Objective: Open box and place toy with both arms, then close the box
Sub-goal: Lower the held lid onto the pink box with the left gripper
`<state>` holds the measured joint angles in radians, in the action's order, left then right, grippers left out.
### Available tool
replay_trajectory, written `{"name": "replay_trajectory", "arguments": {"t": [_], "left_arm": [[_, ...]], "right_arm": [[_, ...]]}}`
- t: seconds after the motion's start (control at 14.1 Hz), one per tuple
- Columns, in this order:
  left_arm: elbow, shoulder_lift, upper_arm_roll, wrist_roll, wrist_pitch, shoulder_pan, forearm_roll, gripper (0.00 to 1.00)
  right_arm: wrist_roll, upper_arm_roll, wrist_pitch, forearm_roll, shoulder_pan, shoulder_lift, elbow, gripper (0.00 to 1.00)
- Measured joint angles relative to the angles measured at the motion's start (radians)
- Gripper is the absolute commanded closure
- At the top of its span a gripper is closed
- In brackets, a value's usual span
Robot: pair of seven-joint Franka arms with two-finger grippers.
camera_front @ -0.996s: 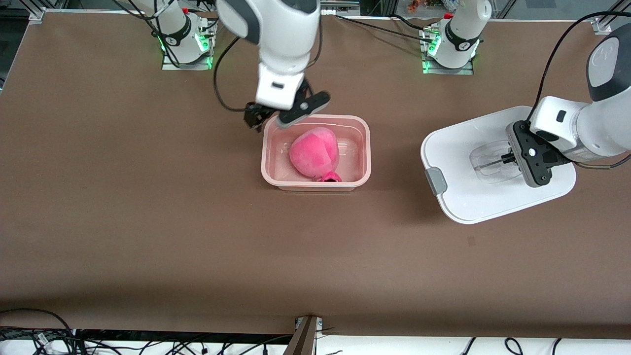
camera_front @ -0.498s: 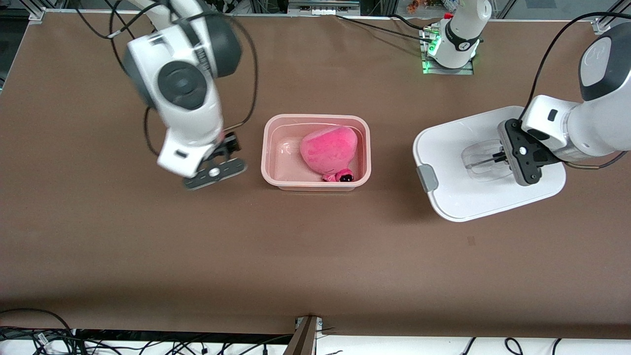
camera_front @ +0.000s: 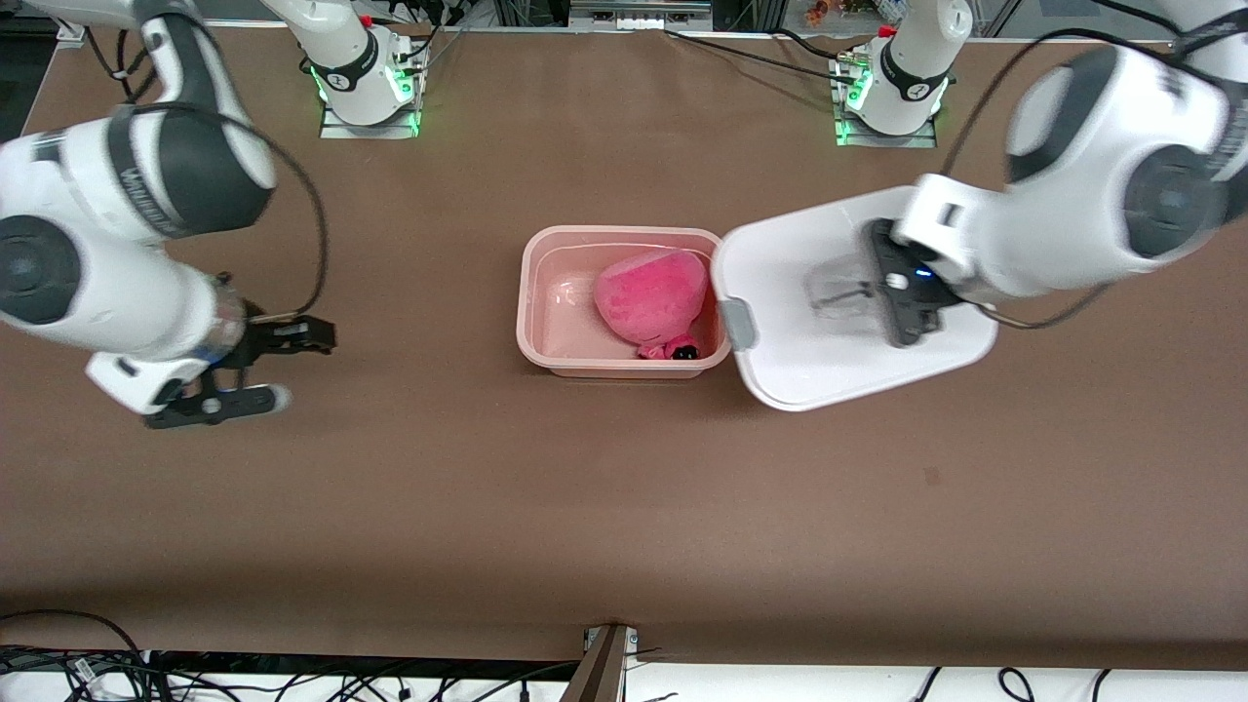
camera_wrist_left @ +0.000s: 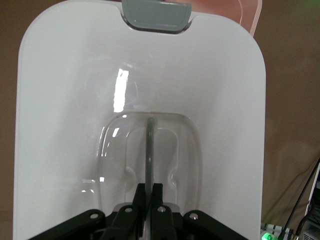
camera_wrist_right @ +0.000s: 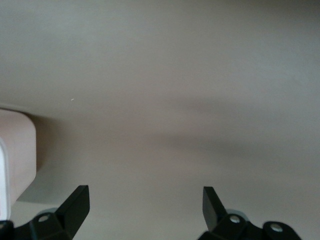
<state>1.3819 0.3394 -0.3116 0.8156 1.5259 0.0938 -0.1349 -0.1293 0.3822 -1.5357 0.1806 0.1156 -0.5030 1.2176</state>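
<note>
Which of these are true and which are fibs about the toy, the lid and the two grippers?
1. The toy is inside the box. True.
2. The lid is shut on the box. False: it is up in the air, only its edge over the box's rim.
3. The left gripper holds the lid's handle. True.
4. The right gripper holds the toy. False: it is open and empty, over the table toward the right arm's end.
</note>
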Motion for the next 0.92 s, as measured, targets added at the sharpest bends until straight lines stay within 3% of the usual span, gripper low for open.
{"name": "replay_trajectory", "arguments": {"t": [0.36, 0.64, 0.92], "left_arm": [[0.007, 0.066, -0.003, -0.175, 0.149, 0.228, 0.0, 1.0], [0.008, 0.182, 0.0, -0.189, 0.257, 0.323, 0.002, 1.0], [0.007, 0.229, 0.004, -0.197, 0.338, 0.359, 0.05, 1.0]], "right_arm": [[0.01, 0.001, 0.039, -0.047, 0.163, 0.002, -0.003, 0.0], [0.015, 0.001, 0.05, -0.055, 0.2, 0.018, -0.008, 0.0], [0.014, -0.015, 0.057, -0.053, 0.206, 0.068, -0.01, 0.0]]}}
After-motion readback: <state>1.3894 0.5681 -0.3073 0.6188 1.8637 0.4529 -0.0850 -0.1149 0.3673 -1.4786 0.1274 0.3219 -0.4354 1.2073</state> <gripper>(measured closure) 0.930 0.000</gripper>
